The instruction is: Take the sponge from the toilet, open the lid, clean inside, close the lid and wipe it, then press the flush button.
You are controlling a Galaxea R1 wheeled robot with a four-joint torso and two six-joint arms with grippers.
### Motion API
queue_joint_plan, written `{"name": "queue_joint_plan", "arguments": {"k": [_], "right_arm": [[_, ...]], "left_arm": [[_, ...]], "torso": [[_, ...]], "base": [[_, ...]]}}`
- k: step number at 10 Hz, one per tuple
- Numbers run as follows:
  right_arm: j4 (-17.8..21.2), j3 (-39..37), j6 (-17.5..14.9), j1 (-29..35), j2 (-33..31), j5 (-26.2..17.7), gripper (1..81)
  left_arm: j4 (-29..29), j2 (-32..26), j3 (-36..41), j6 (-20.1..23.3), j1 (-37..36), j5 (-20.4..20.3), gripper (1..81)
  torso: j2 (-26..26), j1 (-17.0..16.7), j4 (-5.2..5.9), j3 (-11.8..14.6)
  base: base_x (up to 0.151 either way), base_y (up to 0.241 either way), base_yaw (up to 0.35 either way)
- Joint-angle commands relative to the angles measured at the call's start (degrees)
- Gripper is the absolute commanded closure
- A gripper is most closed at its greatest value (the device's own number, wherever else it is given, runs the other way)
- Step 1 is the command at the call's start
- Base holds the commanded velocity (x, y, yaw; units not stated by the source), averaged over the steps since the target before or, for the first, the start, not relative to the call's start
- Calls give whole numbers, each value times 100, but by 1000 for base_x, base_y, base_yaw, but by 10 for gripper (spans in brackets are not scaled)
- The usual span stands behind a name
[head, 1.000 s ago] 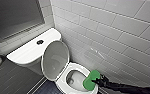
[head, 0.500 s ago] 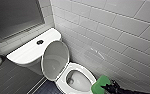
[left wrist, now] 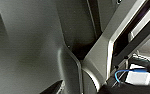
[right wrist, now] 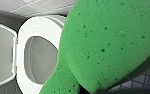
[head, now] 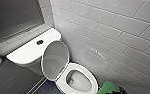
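Since the right hand (head: 120,90) is clamped on the sponge (right wrist: 111,42), with the pad bulging well past the grip, there's a broad soft face free to scrub with. The sponge hangs in the air just beside the front edge of the toilet (head: 63,84), not in the bowl (head: 79,80). The lid (head: 54,60) is up and leans back against the tank (head: 28,51), so the bowl is open for access. My read: this is the inside-clean step, with lid-close and wipe not yet done. The flush button (head: 40,42) sits centre of the tank top, behind the raised lid. Left hand: it's open.
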Motion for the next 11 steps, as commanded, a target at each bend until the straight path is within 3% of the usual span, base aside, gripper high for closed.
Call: {"name": "queue_joint_plan", "arguments": {"k": [1,3,6,11], "right_arm": [[-117,881,-33,782,-696,-168,811],[-108,608,-41,1326,-301,-598,811],[-99,-570,-15,2066,939,-1416,811],[-196,-2578,-33,2742,2877,-1924,811]], "left_arm": [[-10,-58,223,23,63,461,10],[-10,-58,232,23,46,452,10],[-10,-75,232,15,28,452,10],[-19,-84,206,23,19,443,10]], "torso": [[0,0,0,0],[0,0,0,0],[0,0,0,0],[0,0,0,0]], "base": [[0,0,0],[0,0,0],[0,0,0],[0,0,0]]}}
